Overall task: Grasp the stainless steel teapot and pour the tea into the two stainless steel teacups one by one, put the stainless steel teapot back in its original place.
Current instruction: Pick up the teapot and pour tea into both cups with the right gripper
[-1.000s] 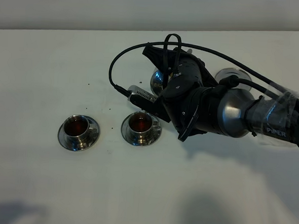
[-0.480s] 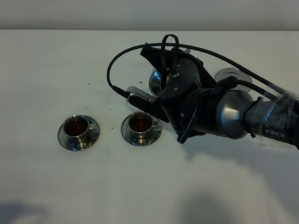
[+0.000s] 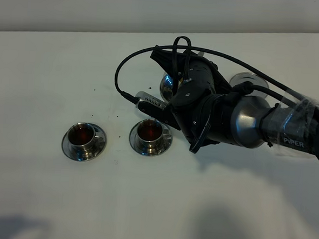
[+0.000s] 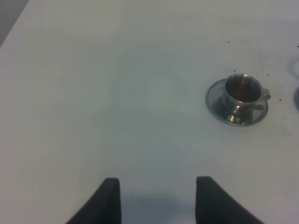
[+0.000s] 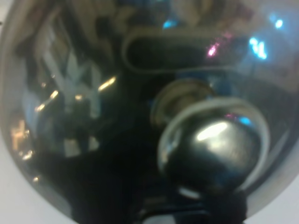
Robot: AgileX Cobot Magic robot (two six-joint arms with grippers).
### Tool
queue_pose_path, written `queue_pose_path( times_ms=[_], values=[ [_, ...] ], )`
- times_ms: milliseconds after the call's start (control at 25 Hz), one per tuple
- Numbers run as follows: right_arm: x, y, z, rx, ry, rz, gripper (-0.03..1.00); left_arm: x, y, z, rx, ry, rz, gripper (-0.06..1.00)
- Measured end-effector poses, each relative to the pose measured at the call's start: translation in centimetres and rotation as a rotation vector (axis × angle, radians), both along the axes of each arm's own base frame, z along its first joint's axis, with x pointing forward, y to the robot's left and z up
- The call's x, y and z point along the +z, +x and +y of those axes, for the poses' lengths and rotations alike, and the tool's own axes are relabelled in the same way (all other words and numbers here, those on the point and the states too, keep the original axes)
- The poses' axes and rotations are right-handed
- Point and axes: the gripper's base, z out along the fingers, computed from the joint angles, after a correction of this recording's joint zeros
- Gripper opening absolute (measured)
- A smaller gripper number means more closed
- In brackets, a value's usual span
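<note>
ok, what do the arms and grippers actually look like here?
Right arm: black wrist housing, rounded silver-grey joint, white "PiPER" lettering on a black forearm wrapped in clear film. Black cables loop over the wrist; a small silver ribbed module sits at its side. Left gripper: two plain dark fingers.

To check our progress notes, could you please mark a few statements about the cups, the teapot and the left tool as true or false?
1. Both teacups hold dark tea. True.
2. The teapot sits on the coaster disc. False: the disc is bare; the teapot is at the end of the right arm, apart from the disc.
3. The left tool is open over bare table. True.
4. One teacup has tipped off its saucer. False: each stands upright on its saucer.
</note>
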Motion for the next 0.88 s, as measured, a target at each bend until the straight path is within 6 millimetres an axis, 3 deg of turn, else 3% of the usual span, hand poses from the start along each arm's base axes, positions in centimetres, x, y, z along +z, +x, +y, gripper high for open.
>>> queue_pose_path(
  times_ms=[600, 880],
  values=[
    [-1.2, -0.8, -0.6, -0.228, 0.233, 0.165, 0.18, 0.0, 0.0, 0.0, 0.000, 0.000, 0.000, 0.41],
    [0.8, 0.1, -0.6, -0.476, 0.457, 0.238, 0.18, 0.0, 0.0, 0.0, 0.001, -0.001, 0.000, 0.41]
  ],
)
